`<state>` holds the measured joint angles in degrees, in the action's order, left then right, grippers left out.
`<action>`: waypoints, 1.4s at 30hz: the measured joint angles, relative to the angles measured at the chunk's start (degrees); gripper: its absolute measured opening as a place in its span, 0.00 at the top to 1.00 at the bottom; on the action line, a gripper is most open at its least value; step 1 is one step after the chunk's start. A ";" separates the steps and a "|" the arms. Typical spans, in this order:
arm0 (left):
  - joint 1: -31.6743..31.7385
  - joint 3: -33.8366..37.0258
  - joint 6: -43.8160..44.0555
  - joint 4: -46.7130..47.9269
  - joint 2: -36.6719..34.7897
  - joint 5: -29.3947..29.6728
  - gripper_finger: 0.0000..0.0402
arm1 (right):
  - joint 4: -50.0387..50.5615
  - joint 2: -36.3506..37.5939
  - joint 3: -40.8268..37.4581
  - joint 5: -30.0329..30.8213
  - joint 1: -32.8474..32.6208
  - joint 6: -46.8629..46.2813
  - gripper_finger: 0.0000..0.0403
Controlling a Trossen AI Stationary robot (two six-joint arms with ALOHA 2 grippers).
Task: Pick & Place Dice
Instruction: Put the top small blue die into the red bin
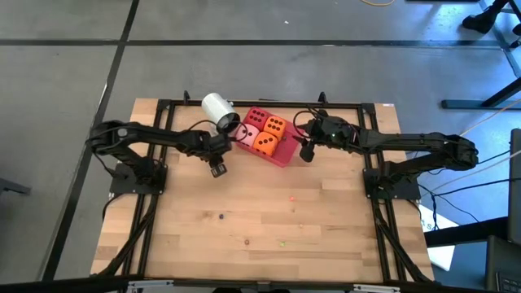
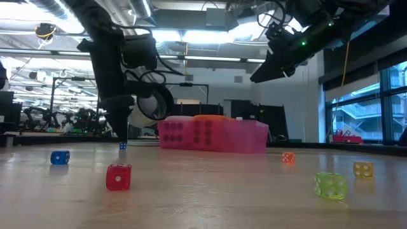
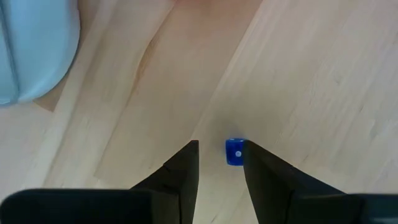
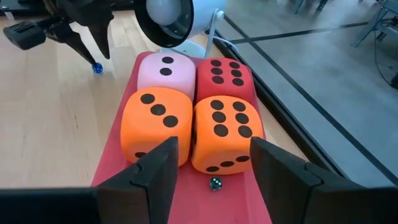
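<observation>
Small red die (image 2: pixel 118 177) and green die (image 2: pixel 331 186) nearest on wood table (image 1: pixel 269 220), lit workshop behind, four soft dice (image 4: pixel 186 102) in red tray (image 1: pixel 281 155), left gripper (image 3: pixel 219 163) narrowly apart around tiny blue die (image 3: pixel 234 152), right gripper (image 4: pixel 211 163) open above tray, right wrist view shows dark mini die (image 4: pixel 215 183).

White cup (image 3: pixel 31 50) (edge-cropped, partly unseen)

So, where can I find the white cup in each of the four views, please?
High view: the white cup lies near the table's far edge, left of the red-pink tray.
Low view: left of the tray, partly behind a dark arm.
Left wrist view: a pale shape cut by the picture's edge.
Right wrist view: behind the pink die, mouth towards the camera.
Shared landmark: the tray, absent only from the left wrist view.
</observation>
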<state>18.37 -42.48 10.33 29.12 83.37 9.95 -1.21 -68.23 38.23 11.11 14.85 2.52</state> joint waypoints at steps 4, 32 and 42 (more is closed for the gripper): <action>0.00 -0.09 -0.04 -0.94 1.52 0.03 0.69 | 0.01 0.00 -0.01 0.00 0.00 -0.05 0.51; -2.71 0.28 1.59 -2.62 -1.44 -3.27 0.69 | 0.04 -0.02 0.01 -0.04 0.00 -0.11 0.51; -4.24 0.24 2.46 -14.14 -0.04 -1.85 0.62 | 0.04 -0.02 0.01 -0.09 0.00 -0.37 0.51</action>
<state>14.13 -42.24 12.80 14.99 83.33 8.10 -1.17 -68.25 38.24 11.03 14.85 2.15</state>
